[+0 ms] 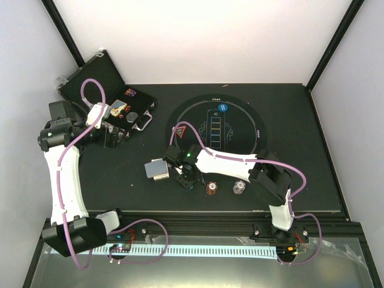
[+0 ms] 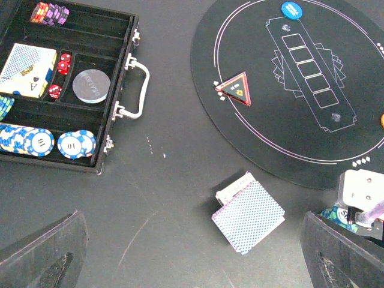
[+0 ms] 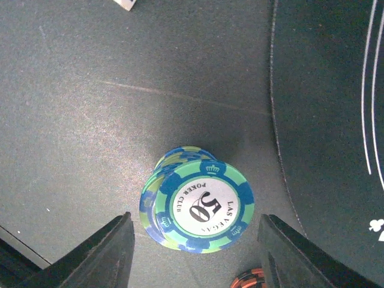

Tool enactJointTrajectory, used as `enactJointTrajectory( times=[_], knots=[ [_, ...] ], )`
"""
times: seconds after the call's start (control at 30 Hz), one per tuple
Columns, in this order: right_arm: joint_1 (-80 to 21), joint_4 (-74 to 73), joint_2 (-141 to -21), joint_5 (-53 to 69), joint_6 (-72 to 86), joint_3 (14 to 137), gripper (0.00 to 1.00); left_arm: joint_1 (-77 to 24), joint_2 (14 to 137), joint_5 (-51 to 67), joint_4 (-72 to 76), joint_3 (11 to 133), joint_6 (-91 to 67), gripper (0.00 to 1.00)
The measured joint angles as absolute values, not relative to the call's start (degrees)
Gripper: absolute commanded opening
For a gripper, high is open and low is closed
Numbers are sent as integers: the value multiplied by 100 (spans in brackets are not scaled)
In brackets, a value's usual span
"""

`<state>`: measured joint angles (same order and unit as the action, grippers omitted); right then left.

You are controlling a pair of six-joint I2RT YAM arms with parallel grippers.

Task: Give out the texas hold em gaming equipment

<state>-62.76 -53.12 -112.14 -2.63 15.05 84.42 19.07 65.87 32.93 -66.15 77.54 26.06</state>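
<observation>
Right gripper (image 3: 198, 243) straddles teal chip stack (image 3: 201, 207), jaws apart, no contact; left gripper (image 2: 192, 255) wide open, empty.
Stack sits on table (image 3: 90, 120) beside mat (image 3: 324, 90), looks skewed; off-centre close could topple it.

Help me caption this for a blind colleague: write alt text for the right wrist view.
A stack of green-and-blue poker chips, the top one printed 50, stands on the dark table between the open fingers of the right hand. The curved edge of the printed mat runs down the right side; a red-orange chip peeks in at the bottom.
</observation>
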Motion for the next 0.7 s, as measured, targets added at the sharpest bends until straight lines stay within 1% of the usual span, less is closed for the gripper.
enactJointTrajectory(
  times=[0.17, 0.27, 0.37, 0.5, 0.7],
  knots=[
    [-6276, -5417, -11181, -322, 1487, 8486, 67, 1907, 6587, 3293, -6613, 7754, 2615, 99],
    [-6276, -5457, -11179, -373, 1481, 8573, 73, 1907, 6587, 3291, -6613, 7754, 2617, 99],
    [-6276, -5472, -11179, -397, 1463, 8626, 75, 1907, 6587, 3291, -6613, 7754, 2620, 99],
    [-6276, -5472, -11181, -390, 1463, 8654, 75, 1907, 6587, 3284, -6613, 7756, 2624, 99],
    [-6276, -5452, -11292, -375, 1448, 8678, 70, 1911, 6587, 3267, -6613, 7780, 2644, 99]
  ],
)
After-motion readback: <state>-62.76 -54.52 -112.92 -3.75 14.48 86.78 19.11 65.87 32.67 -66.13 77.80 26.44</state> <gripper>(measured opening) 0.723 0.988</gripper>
